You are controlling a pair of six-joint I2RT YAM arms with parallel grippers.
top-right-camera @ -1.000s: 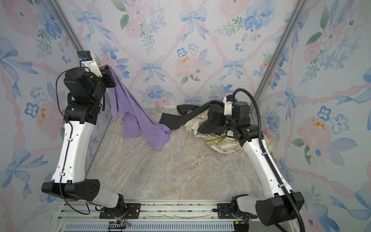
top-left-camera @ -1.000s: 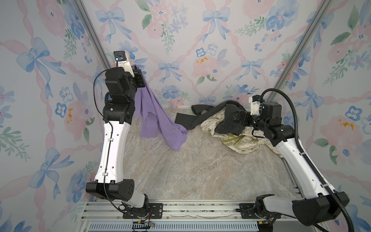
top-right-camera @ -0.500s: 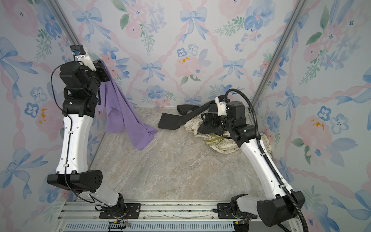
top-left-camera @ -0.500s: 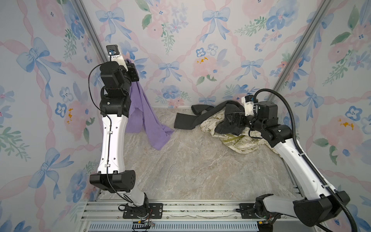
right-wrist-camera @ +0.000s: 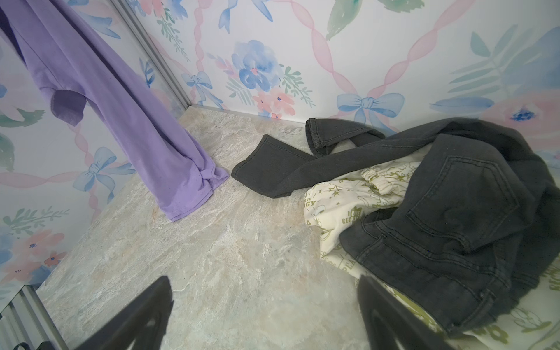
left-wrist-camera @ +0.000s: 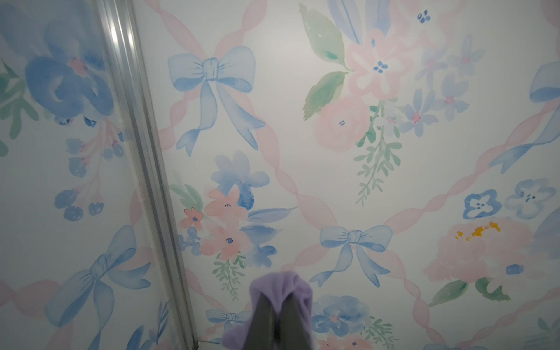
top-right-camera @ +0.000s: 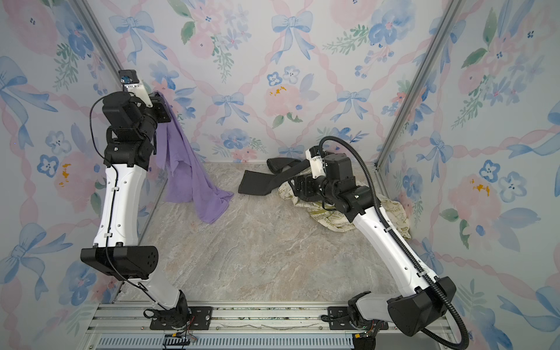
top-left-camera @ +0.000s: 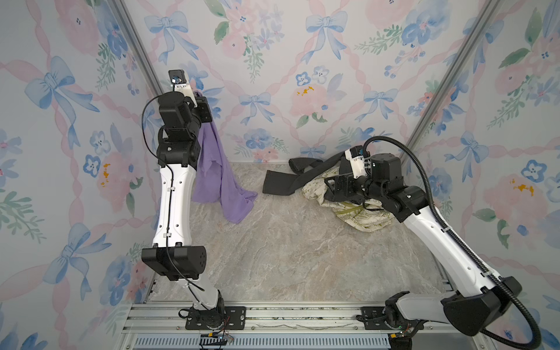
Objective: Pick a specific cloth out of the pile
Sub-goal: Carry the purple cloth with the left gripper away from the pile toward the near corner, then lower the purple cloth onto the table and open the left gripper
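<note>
Top cameras both show our left arm raised high near the corner post, so the cloth [top-left-camera: 221,181] hangs clear of the pile [top-left-camera: 357,215], with only its lowest hem resting on the table [top-left-camera: 288,257]. From the left wrist, the left gripper [left-wrist-camera: 277,303] is clamped on a bunched lavender fold. Our right gripper [right-wrist-camera: 263,281] hovers with jaws wide apart and empty beside the dark pants [right-wrist-camera: 454,212] and cream printed fabric [right-wrist-camera: 339,206], drifting left well above them.
</note>
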